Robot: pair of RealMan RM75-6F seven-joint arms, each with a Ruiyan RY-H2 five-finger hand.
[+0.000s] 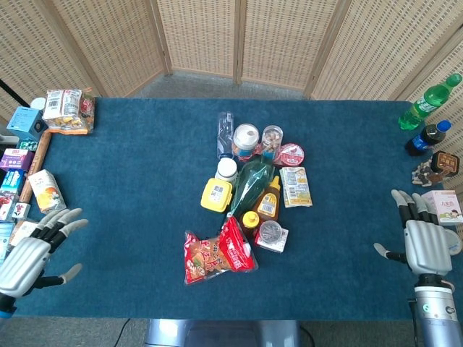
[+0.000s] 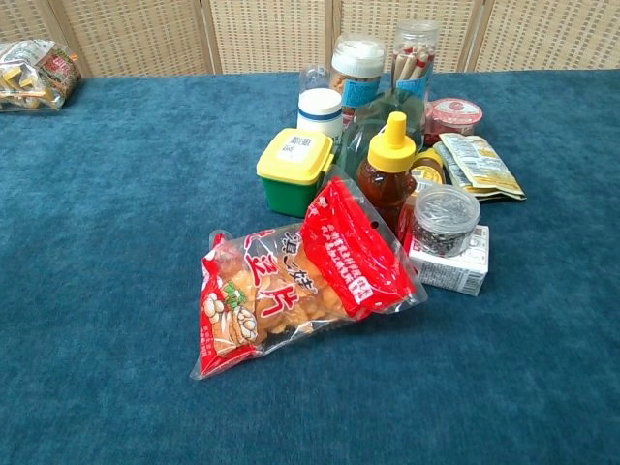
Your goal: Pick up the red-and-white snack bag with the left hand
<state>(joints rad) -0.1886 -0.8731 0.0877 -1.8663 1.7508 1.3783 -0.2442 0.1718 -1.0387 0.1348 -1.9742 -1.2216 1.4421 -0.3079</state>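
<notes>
Head view: left hand (image 1: 29, 253) empty, fingers spread, well left of red-and-white snack bag (image 1: 217, 255) lying flat on tabletop (image 1: 130, 181) near yellow-capped bottle (image 2: 389, 174). Likely light, crinkly, slippery; pinch edge.

- The red-and-white snack bag (image 1: 218, 256) lies flat on the blue table (image 1: 130, 181).
- Left hand (image 1: 32, 249), fingers spread, hovers far left of the bag.
- Right hand (image 1: 419, 242), fingers apart, sits far right of it.
</notes>
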